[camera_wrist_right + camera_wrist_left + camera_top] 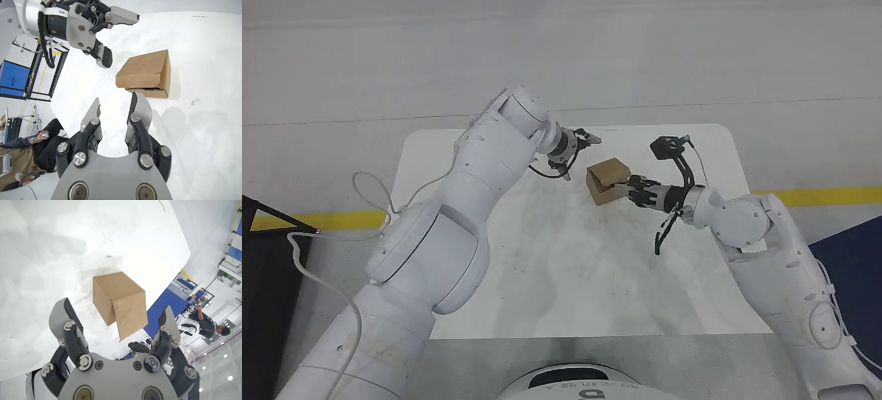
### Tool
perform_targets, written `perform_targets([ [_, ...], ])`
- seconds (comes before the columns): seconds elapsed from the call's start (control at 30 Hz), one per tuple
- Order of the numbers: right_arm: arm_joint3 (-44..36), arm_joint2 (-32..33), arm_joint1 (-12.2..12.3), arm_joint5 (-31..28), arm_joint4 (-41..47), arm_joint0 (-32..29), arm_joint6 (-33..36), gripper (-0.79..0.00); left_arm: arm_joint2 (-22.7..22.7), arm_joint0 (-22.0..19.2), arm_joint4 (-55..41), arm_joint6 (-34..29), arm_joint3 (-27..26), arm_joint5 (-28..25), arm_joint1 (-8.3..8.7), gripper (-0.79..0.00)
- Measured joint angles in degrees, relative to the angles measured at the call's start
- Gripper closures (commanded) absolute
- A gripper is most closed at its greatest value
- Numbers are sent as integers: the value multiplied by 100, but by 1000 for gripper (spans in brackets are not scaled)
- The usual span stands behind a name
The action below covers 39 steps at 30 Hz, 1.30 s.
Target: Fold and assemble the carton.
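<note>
Between the 2 sets of fingers, the carton (608, 181) rests on the white surface (542, 270). It is a brown cardboard box, folded into a cube-like shape and not fully closed.

Left fingers (72, 315): released. Both are spread wide with nothing between them. The carton lies ahead of the fingertips, apart from them, with no contact. On the carton face turned toward these fingers, 1 flap stands off from the body. A slit runs along 1 of its sides, and its free edge projects past the box corner.

Right fingers (134, 106): released. The 2 fingers are parted with nothing gripped between them. The carton lies directly ahead of them, on the side opposite the left fingers. The tip of 1 right finger is at the carton's nearest lower edge, just beneath a folded flap; whether it touches the cardboard cannot be told. The other right finger is clear of the carton, off to its side. On this face the flap is folded down across the opening. An uneven dark gap runs between the flap's edge and the panel beneath.

From the top view, the 2 arms stand at opposite sides of the carton, with the right fingers nearer to it than the left fingers. Small scuff marks show on the surface beside the carton.
</note>
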Motion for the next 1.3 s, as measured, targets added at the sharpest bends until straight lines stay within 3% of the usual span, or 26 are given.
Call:
perform_targets([
  [0.3, -1, 2, 0, -4, 3, -2, 0, -391, 0, -1, -1, -2, 1, -4, 0, -785],
  [0.37, -1, 2, 0, -4, 3, -2, 0, -739, 0, -1, -1, -2, 1, -4, 0, -785],
  [0.4, 6, -4, -5, 1, -2, 4, -4, -785, 0, -1, -1, -2, 1, -4, 0, -785],
  [0.57, 234, -402, -95, 794, -205, 453, -152, -785, 0, -1, -1, -2, 1, -4, 0, -785],
  [0.8, 222, -385, -92, 791, -191, 433, -151, -785, -19, 30, 15, 25, -47, -32, 11, -785],
  [0.97, 292, -174, -97, 472, 210, 232, -633, -785, -504, 302, -704, 1246, -47, -799, 180, -785],
  [1.13, 681, -243, -125, 264, 264, 175, -941, -785, -713, 663, -969, 2166, -355, -1263, 226, -785],
  [1.3, 1054, -338, -167, 145, 382, 201, -1191, -785, -765, 873, -1036, 2164, -612, -1240, 223, -785],
])
